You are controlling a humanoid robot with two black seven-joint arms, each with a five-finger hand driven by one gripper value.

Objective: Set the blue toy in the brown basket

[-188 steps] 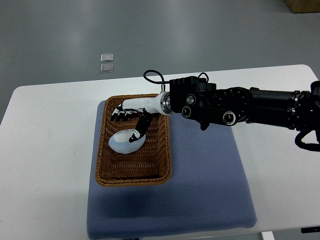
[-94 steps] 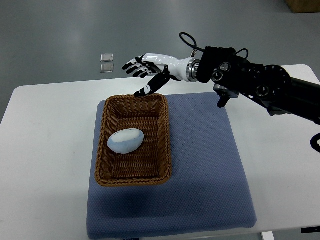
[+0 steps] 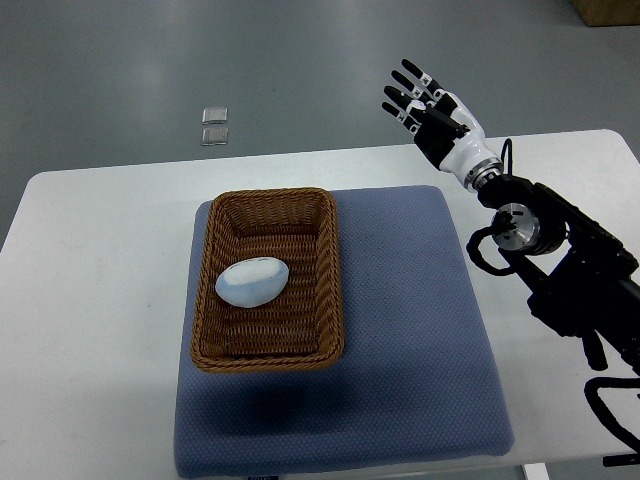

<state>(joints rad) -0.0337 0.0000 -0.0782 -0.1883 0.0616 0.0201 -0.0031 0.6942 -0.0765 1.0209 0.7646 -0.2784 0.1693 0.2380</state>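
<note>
A white table (image 3: 90,300) carried a blue-grey mat (image 3: 420,340), and on the mat's left part sat the brown basket (image 3: 268,280), a rectangular wicker tray. Inside it, lying on the woven floor toward the left wall, was the blue toy (image 3: 253,281), a pale egg-shaped thing, touched by nothing. Beyond the table's far edge, on the grey floor, two small clear squares (image 3: 213,125) lay one just behind the other. Further right, the right hand (image 3: 428,110) hovered above the table's far edge, well apart from the basket, its fingers (image 3: 398,92) spread and released, grasping nothing, its black arm running to the right edge
</note>
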